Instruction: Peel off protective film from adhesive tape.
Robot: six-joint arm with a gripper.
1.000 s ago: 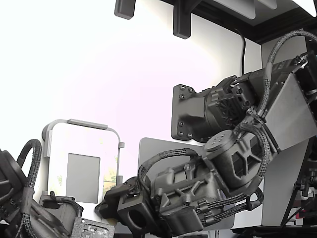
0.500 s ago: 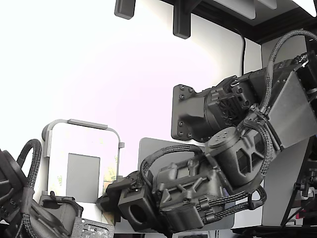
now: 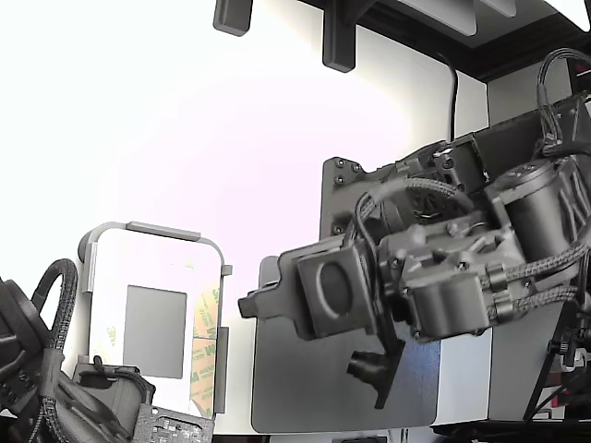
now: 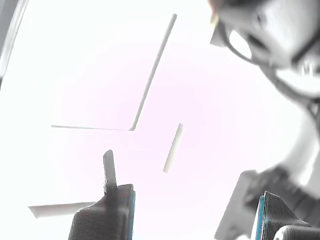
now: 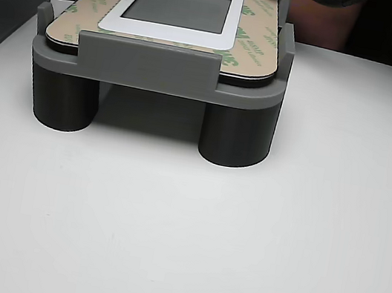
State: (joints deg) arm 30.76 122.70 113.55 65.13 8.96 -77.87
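Gripper [image 4: 192,212] raised clear of the fixture [image 5: 149,63], jaws spread, nothing visible between them in the wrist view. Protective film [image 3: 205,346], yellowish with green print, lies on the white plate [image 3: 152,268] along its edge at the exterior view's right; more liner strips [image 5: 257,29] border the plate in the other view. I judge I'm between peels; next I need to descend and catch a liner edge. Green logos too small to read.

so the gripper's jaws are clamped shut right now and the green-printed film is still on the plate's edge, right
Not shut: the wrist view shows the gripper with its jaws wide apart and nothing between them. The rest holds: the protective film lies along the plate's edge in the exterior view.
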